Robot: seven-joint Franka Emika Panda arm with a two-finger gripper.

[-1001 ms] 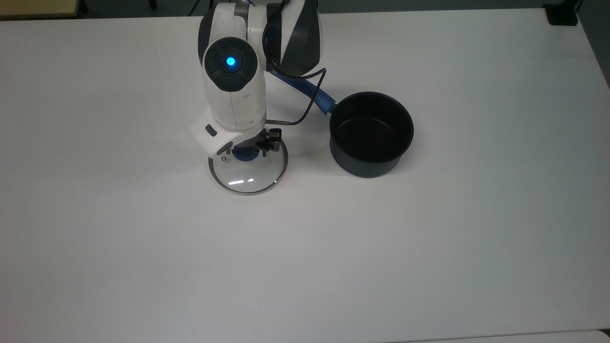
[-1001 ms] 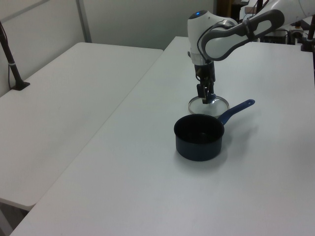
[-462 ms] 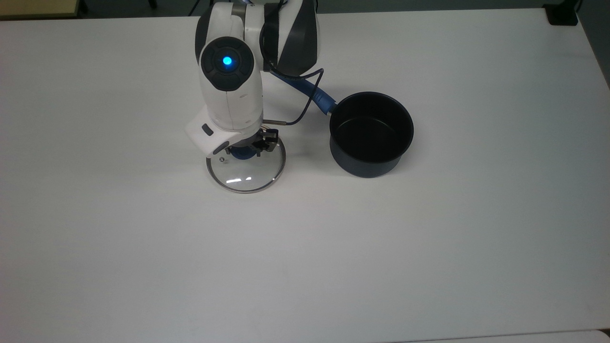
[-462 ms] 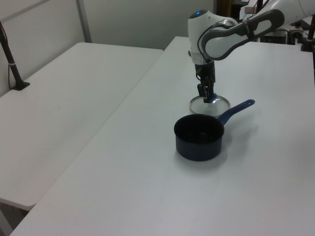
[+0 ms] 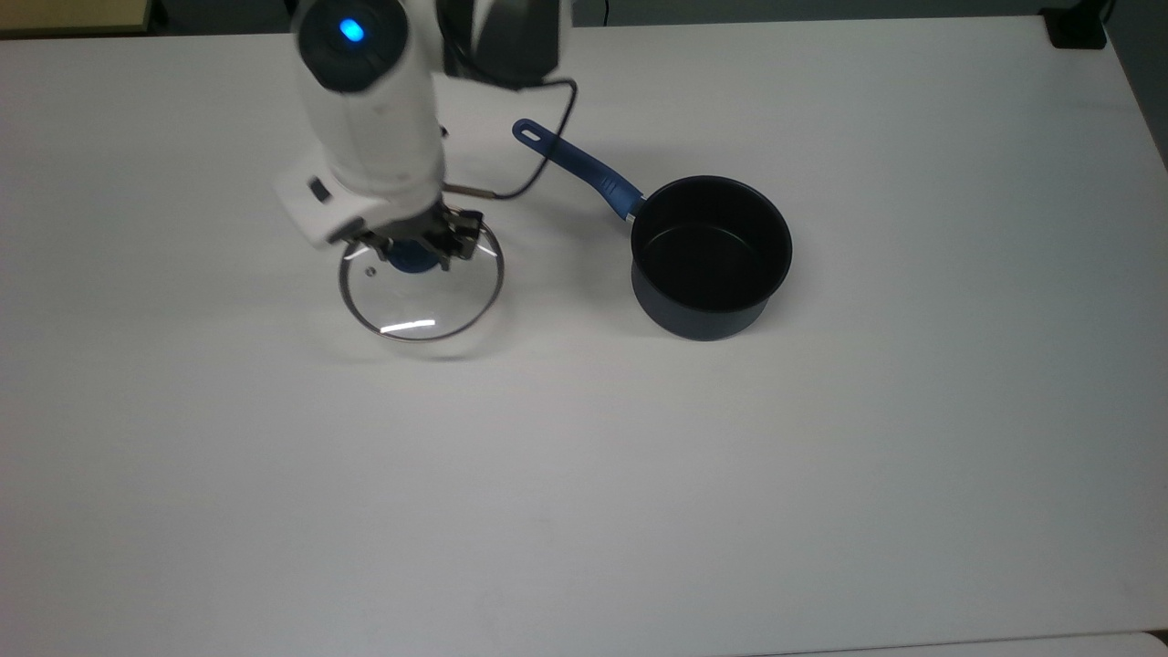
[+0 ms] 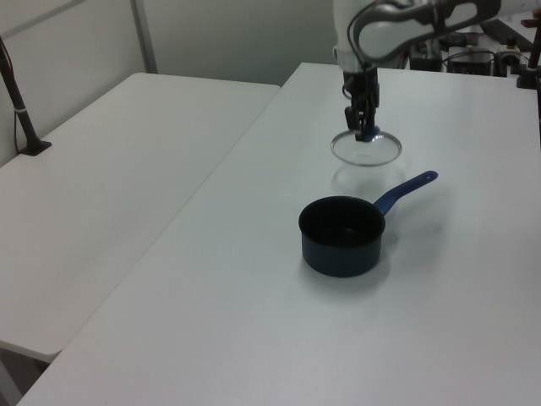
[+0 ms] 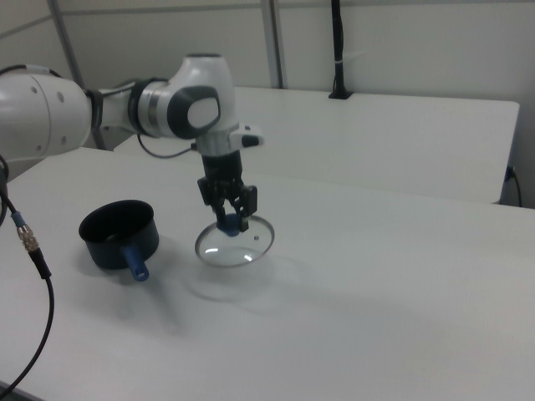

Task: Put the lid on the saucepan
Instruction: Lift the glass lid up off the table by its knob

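Gripper: the gripper (image 7: 233, 219) has its jaws clamped on the blue knob (image 5: 412, 259) of the lid (image 5: 421, 292).
Lid: hangs level in the air, clear of the table (image 5: 821, 474), off to the pan's handle side.
Pan: the pan (image 5: 711, 256) stands open and empty.
Done: lid grasped and raised.
Left: carry it over the pan's rim, lower it, let go.

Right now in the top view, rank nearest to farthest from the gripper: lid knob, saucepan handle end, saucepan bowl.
1. The lid knob: between the jaws of the gripper, the lid hanging under it.
2. The saucepan handle end: toward the top view's upper right of the gripper.
3. The saucepan bowl: farthest, off to the top view's right on the table.
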